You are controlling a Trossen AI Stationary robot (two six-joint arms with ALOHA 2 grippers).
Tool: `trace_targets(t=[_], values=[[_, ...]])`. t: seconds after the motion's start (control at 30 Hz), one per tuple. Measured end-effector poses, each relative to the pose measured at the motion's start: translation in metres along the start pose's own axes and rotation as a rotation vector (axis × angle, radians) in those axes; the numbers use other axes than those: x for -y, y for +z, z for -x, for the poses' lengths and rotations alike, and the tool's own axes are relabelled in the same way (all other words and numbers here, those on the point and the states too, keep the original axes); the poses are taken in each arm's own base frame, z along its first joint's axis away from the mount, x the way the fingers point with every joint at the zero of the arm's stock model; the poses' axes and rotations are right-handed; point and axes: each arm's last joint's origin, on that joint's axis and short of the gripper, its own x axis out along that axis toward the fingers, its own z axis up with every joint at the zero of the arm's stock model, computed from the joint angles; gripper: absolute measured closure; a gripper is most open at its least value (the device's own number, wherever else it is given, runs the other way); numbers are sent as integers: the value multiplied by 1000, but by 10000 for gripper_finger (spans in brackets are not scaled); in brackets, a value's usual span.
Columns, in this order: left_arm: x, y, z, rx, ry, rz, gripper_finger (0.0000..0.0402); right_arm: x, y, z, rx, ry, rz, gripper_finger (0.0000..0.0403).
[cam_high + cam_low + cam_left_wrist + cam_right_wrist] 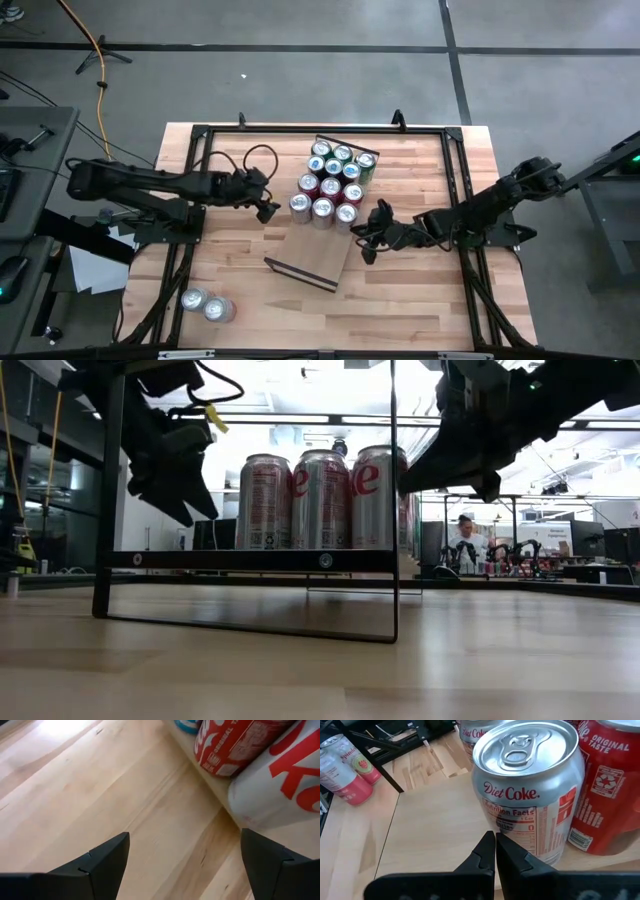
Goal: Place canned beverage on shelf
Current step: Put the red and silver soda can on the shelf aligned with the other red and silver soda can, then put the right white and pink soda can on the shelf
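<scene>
The shelf (315, 255) is a light-wood board with dark end rails, lying mid-table. Several cans (332, 180) stand upright on its far part, red and silver; three show in the low view (320, 500). My right gripper (365, 238) is shut and empty, just off the shelf's right side. Its tips (495, 852) point at the side of a silver Diet Coke can (530, 795), the nearest on the right (346, 213). My left gripper (268, 210) is open and empty left of the cans, above the tabletop (185, 865), with a silver can (280, 780) ahead. My right gripper's shut fingertips (487, 855) stand level at the upper side wall of the Diet Coke can, coming from the table's right. I cannot tell whether they touch it. The can stands upright on the shelf.
Two pink-and-silver cans (207, 305) stand on the table near its front left corner; they also show in the right wrist view (347, 767). The near half of the shelf board (435, 820) is bare. A black frame (300, 130) runs round the table's edges.
</scene>
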Motion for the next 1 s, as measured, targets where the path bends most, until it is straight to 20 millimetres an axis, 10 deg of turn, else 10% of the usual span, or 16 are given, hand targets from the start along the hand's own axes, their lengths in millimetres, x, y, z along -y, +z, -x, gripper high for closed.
trace_targets(t=[0.5, 1.0], values=[[14, 8, -20, 65, -48, -63, 124, 1, 0, 0, 5, -15, -2, 403], [20, 15, -19, 127, -124, -76, 344, 2, 21, 24, 62, 32, 13, 403]])
